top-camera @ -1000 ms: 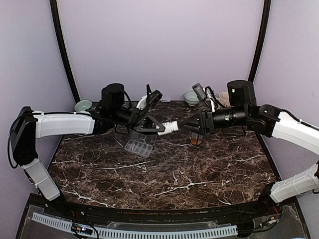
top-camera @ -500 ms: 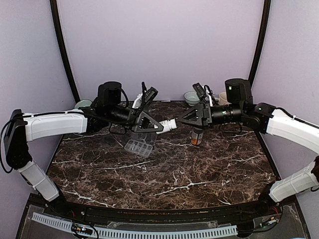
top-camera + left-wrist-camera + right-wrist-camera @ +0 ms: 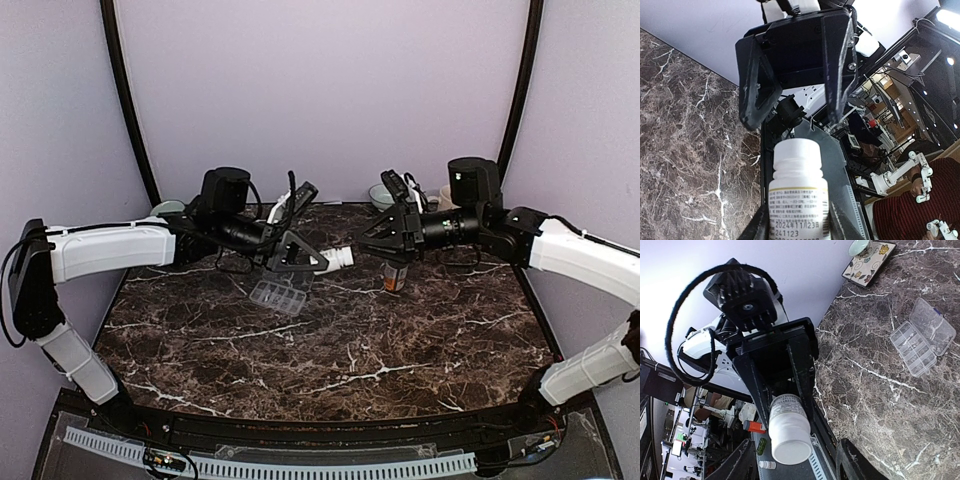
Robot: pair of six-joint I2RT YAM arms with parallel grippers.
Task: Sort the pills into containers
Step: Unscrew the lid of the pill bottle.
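The left gripper point(image 3: 315, 262) is clenched on a white bottle point(image 3: 339, 257), label cut off in its wrist view. The right gripper point(image 3: 365, 247) faces the cap, jaws spread. The organizer box point(image 3: 279, 296) lies open on the table point(image 3: 400, 350) below, contents too small to make out

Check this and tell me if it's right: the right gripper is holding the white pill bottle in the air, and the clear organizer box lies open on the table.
Wrong arm. The left gripper is holding the white pill bottle in the air, as the left wrist view shows; the right gripper only stands open facing its cap. The clear organizer box does lie open on the table.
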